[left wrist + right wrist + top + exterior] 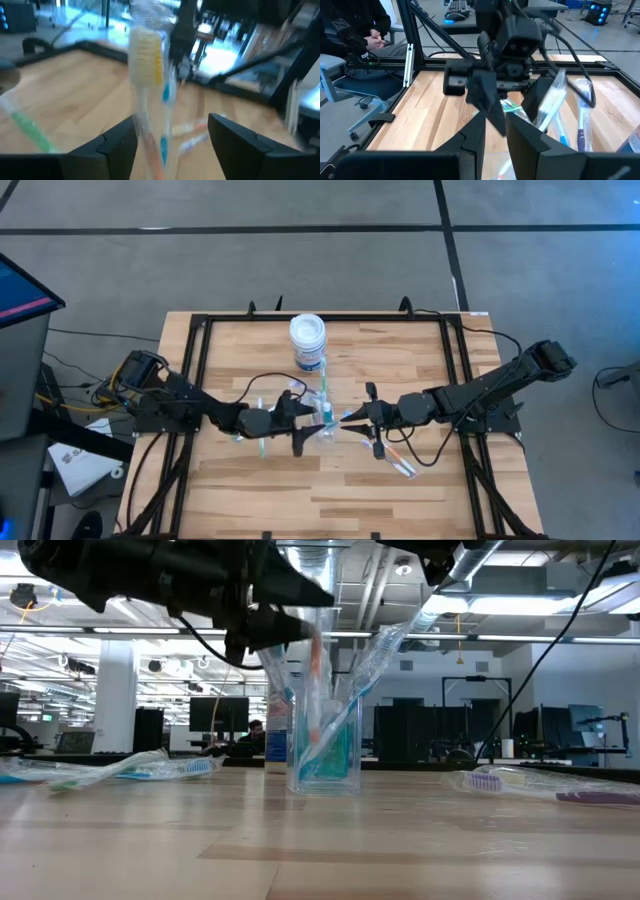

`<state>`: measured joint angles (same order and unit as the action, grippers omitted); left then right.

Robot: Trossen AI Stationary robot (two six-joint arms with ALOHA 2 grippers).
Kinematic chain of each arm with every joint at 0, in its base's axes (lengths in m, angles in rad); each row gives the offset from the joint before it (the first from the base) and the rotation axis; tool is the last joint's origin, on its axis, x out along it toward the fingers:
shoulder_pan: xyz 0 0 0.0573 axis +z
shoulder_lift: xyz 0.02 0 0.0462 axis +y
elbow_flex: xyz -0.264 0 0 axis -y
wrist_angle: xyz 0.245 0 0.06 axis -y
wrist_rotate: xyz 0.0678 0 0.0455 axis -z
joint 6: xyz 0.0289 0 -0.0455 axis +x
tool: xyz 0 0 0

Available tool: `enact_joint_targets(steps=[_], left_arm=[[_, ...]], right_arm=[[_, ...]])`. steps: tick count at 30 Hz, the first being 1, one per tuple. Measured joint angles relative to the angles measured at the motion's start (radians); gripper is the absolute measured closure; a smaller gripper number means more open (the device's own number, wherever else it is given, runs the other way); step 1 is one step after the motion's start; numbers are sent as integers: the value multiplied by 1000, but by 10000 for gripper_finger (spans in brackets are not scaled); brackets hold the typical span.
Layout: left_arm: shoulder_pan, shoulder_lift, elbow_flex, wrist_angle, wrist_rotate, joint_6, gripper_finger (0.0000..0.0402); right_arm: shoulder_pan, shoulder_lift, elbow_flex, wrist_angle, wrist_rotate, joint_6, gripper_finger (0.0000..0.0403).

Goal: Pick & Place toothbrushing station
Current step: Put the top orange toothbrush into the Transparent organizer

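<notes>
A small clear cup (325,755) stands near the table's middle (326,430) with several wrapped toothbrushes leaning in it. My left gripper (303,423) hangs open just left of the cup and above its rim. In the left wrist view (172,145), a wrapped toothbrush with a yellow head (149,65) stands between its fingers, nearer one of them. I cannot tell whether they touch. My right gripper (352,418) is just right of the cup and above it, with its fingers nearly together (502,137) and empty. The tiny tube shows in the cup. My right gripper holds nothing; a bit of wrapper (498,171) shows beyond its two fingers. A toothbrush slants down to the left, and its lower end stands in the cup (335,745).
A white round jar (308,340) with a blue label stands behind the cup. Loose wrapped toothbrushes lie left of the cup (262,442) (110,772) and right of it (400,462) (520,782). A black frame (200,350) rims the table. A person (360,35) sits beyond the table.
</notes>
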<state>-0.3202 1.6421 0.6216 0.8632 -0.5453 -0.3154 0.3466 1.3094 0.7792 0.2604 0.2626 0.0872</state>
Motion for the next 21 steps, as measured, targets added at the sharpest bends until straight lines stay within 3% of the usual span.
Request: enact_joint_targets(steps=[8, 21], left_arm=[[5, 21, 1, -44, 57, -56, 186], [5, -9, 3, -36, 32, -1, 191]], right_arm=[[-3, 0, 0, 1, 0, -5, 335], [-3, 0, 0, -11, 0, -8, 335]])
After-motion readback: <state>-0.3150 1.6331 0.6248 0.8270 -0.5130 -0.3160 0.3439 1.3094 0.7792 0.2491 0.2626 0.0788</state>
